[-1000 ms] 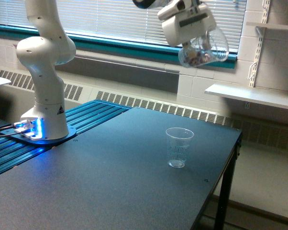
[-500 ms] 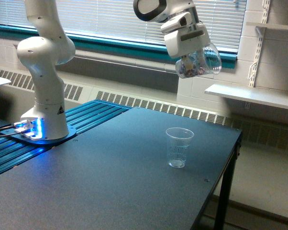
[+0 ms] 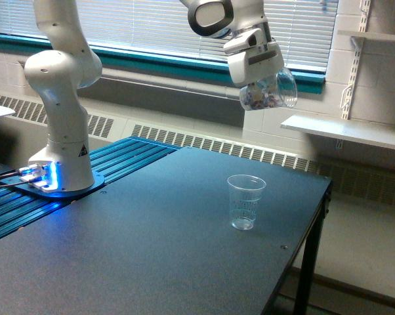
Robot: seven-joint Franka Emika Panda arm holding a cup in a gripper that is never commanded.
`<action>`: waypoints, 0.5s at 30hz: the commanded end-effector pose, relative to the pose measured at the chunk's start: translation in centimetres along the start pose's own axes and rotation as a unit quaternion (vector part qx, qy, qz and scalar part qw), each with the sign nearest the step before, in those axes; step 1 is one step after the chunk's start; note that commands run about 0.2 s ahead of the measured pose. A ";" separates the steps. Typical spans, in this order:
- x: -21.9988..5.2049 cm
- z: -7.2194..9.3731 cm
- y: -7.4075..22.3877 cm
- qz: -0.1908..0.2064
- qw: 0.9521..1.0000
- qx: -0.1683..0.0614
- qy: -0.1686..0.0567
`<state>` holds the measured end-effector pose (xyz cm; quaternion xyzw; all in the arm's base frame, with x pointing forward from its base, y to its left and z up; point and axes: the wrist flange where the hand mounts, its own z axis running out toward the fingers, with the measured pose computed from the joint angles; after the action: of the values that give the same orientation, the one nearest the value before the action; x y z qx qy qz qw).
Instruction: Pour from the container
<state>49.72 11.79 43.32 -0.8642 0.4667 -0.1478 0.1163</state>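
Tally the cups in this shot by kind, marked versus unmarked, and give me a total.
Unmarked clear cup, held tilted in the gripper with small pieces inside: 1
Clear cup with printed measuring marks, upright on the dark table: 1
Total: 2

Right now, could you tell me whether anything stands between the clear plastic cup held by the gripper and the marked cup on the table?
Nothing visible does. The clear plastic cup hangs tilted in the gripper, with open air down to the marked measuring cup.
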 end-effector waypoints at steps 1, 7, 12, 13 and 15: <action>-1.1 1.2 0.6 0.055 0.998 -0.008 -0.011; -1.6 2.5 2.4 0.077 0.996 -0.037 -0.015; -1.9 3.9 4.3 0.117 0.991 -0.058 -0.027; -1.9 4.2 4.6 0.129 0.989 -0.059 -0.031; -1.9 4.7 5.2 0.148 0.986 -0.066 -0.037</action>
<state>47.16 11.82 38.45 -0.8313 0.5389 -0.0909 0.1011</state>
